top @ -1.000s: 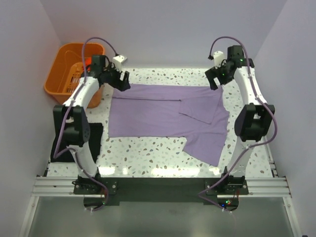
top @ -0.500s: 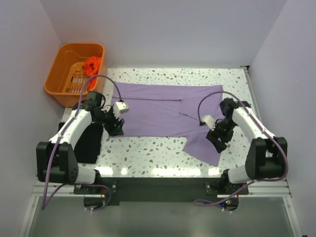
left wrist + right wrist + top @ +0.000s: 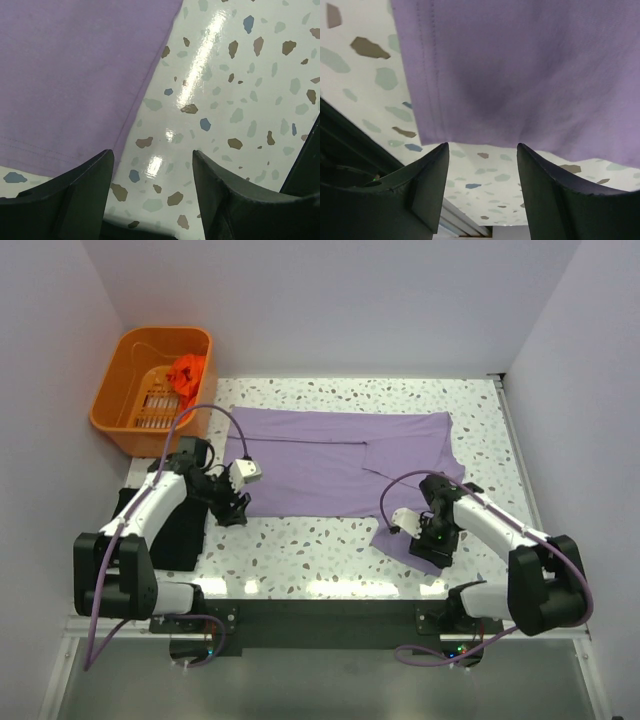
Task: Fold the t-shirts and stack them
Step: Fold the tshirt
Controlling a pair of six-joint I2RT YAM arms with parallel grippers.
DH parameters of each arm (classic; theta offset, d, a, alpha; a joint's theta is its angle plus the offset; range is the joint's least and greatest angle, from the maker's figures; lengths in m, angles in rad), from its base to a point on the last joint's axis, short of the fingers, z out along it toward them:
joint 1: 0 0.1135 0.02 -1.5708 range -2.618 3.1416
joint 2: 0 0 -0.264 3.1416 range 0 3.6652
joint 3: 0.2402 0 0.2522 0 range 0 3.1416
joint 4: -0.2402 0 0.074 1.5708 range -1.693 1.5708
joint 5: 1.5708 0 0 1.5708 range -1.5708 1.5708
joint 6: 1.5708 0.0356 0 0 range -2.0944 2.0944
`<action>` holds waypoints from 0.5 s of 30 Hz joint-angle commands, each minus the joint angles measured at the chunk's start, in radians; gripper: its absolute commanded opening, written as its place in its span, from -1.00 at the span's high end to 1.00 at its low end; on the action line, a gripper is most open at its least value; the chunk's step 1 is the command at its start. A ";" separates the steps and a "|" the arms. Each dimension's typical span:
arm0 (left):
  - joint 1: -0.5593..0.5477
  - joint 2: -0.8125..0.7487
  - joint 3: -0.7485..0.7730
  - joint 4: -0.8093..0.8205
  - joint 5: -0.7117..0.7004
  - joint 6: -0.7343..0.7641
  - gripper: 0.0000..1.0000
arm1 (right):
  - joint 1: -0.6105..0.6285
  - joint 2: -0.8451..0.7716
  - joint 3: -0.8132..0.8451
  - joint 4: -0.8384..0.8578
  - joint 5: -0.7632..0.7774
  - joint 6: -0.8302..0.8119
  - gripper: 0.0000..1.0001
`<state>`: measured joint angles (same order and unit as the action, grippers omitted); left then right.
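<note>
The lilac-purple t-shirt [image 3: 330, 460] lies spread flat across the table, its sleeve end reaching toward the near right. My left gripper [image 3: 231, 513] is open and low at the shirt's near left corner. In the left wrist view the shirt [image 3: 75, 75] sits just beyond my open left gripper [image 3: 152, 162]. My right gripper [image 3: 437, 554] is open at the shirt's near right end. In the right wrist view the hem [image 3: 520, 70] lies just past my open right gripper [image 3: 482, 150]. The orange-red t-shirt [image 3: 188, 370] lies crumpled in the basket. The black t-shirt [image 3: 180, 532] lies at the table's left edge.
An orange plastic basket [image 3: 125, 410] stands beyond the table's far left corner. The terrazzo table [image 3: 310, 540] ends at a dark rail at the near side. Walls close in on the left, the right and the back.
Both arms have swung from the shirt's far edge toward the near side and come down low. The left is now at the near left corner, the right at the near right end.
</note>
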<state>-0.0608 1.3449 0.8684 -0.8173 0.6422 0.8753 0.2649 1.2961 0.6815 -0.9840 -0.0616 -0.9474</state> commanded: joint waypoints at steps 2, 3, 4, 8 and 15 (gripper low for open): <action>0.007 0.020 -0.008 0.087 -0.022 -0.056 -0.37 | 0.034 0.020 -0.045 0.160 0.059 -0.002 -0.18; 0.010 0.025 -0.006 0.096 -0.026 -0.068 -0.37 | 0.048 0.035 -0.052 0.172 0.081 -0.004 -0.16; 0.015 0.033 0.000 0.107 -0.027 -0.091 -0.37 | 0.059 0.040 -0.068 0.185 0.089 -0.005 -0.14; 0.051 0.048 0.012 0.122 -0.030 -0.119 -0.37 | 0.092 0.071 -0.077 0.228 0.094 0.009 0.11; 0.061 0.065 0.046 0.067 -0.044 0.014 -0.16 | 0.099 0.088 -0.048 0.190 0.092 0.022 1.00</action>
<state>-0.0063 1.4010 0.8715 -0.7399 0.5945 0.8120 0.3611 1.3605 0.6403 -0.8391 0.0841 -0.9318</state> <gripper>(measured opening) 0.599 0.020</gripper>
